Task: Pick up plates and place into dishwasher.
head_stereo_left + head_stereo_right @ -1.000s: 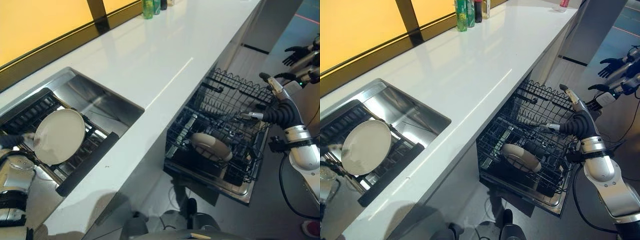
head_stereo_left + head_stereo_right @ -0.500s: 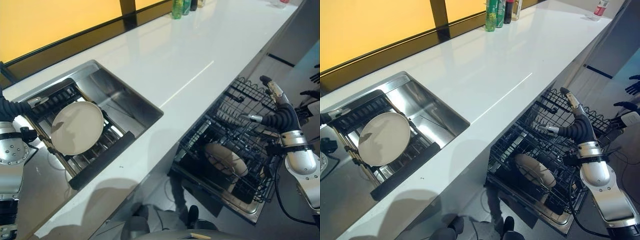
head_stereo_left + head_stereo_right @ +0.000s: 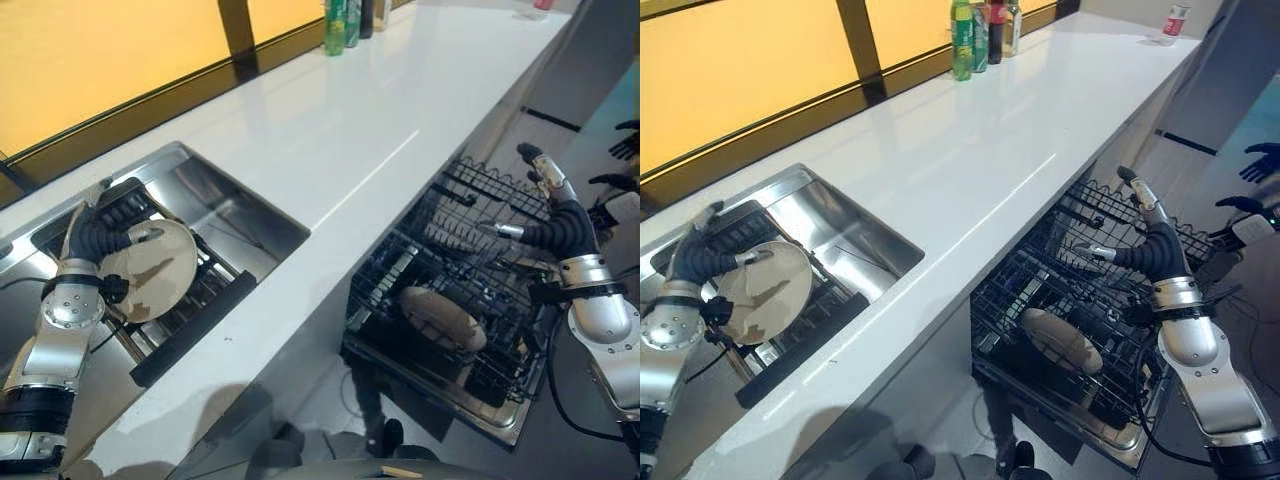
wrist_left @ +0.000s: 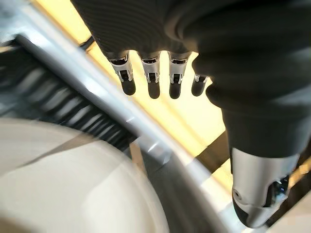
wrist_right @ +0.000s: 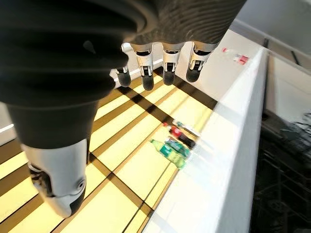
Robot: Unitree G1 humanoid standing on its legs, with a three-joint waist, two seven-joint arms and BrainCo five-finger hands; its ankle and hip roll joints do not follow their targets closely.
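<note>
A pale round plate (image 3: 152,272) leans upright in the black rack (image 3: 196,330) inside the steel sink (image 3: 245,213). My left hand (image 3: 92,236) is at the plate's upper left edge, open, fingers pointing up behind the rim and the thumb lying across its top. In the left wrist view its fingers (image 4: 151,80) are above and to the right of the plate (image 4: 63,194). A second plate (image 3: 440,317) lies tilted in the pulled-out dishwasher rack (image 3: 472,196). My right hand (image 3: 556,214) hovers open over that rack's far right side, holding nothing.
The white counter (image 3: 330,120) runs between the sink and the dishwasher. Several bottles (image 3: 980,25) stand at its back edge by the yellow window, and one more bottle (image 3: 1175,18) at the far end. The dishwasher rack juts out over the floor below the counter's front edge.
The camera has shifted. My left hand has come in from the left and risen to the plate's upper edge in the sink rack. My right hand stays over the dishwasher rack.
</note>
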